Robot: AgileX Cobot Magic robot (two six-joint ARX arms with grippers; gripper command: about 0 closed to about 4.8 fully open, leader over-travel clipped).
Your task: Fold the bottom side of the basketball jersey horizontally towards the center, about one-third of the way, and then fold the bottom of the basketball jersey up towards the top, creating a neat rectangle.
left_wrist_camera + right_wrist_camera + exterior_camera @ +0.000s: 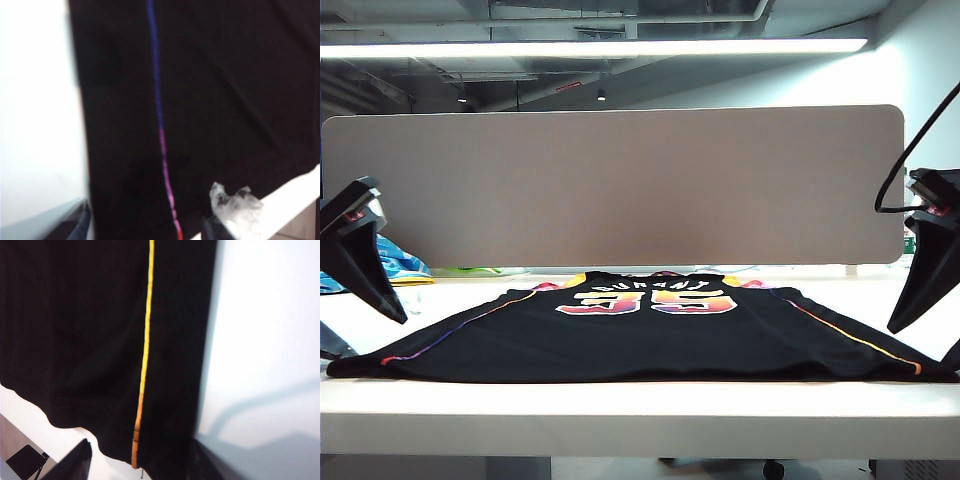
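Note:
The basketball jersey (650,335) lies flat on the white table (640,410), black with an orange-to-yellow 35 and rainbow piping along both sides. My left gripper (382,292) hangs above the jersey's near left corner. In the left wrist view it (145,232) is open, its fingers astride the blue-to-red piping (159,107). My right gripper (910,308) hangs over the near right corner. It (145,471) is open too, with the yellow-orange piping (145,355) and the hem between its fingers. Neither gripper holds cloth.
A grey partition board (620,185) stands along the back of the table. A light blue, white and yellow cloth (398,265) lies at the back left behind the left arm. A black cable (920,130) hangs by the right arm. The jersey's hem lies close to the table's front edge.

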